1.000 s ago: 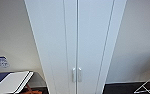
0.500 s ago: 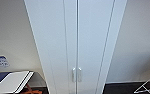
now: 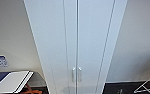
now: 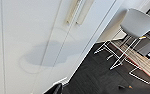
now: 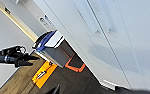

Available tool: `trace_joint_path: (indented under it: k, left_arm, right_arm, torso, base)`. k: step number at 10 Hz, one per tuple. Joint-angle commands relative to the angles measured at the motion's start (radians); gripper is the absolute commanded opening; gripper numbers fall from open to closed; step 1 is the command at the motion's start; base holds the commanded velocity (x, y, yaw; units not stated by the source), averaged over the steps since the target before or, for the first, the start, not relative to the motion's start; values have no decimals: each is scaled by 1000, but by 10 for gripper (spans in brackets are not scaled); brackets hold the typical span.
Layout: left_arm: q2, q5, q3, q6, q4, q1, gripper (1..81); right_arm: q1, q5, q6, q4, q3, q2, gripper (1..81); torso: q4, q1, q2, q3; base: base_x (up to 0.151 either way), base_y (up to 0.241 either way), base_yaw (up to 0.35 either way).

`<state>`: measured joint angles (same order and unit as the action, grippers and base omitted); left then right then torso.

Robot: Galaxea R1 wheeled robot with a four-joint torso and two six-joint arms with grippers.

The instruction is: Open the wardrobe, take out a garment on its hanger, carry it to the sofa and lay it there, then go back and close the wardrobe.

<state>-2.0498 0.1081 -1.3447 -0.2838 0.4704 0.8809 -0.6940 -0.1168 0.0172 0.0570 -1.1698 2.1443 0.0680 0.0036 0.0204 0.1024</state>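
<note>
I see wardrobe dead ahead in head view, both doors shut, seam running straight down middle. Paired handles sit low, just beside seam. Left wrist view: wardrobe door close by, handles near, grey shadow on door panel below them, white chair on dark floor off to side. Right wrist view: bin with blue-white lid beside wardrobe. Fingers: open on both arms; cannot tell gap to handles.
</note>
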Motion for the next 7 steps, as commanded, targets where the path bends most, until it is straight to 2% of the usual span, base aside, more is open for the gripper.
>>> trace_joint_path:
  k: [1, 5, 7]
  left_arm:
    - [34, -140, 64, 3, -35, -252, 811]
    - [-61, -254, 7, 3, -55, -395, 811]
    - [-130, -269, -59, 3, -68, -432, 811]
  right_arm:
    - [237, -86, 27, -2, -51, 81, 811]
    - [316, -115, 29, -6, -221, 227, 811]
    - [346, -142, 29, -9, -313, 306, 811]
  torso:
    - [0, 0, 0, 0]
    - [0, 2, -1, 1]
    - [0, 2, -1, 1]
  base:
    - [0, 0, 0]
    - [0, 0, 0]
    - [0, 0, 0]
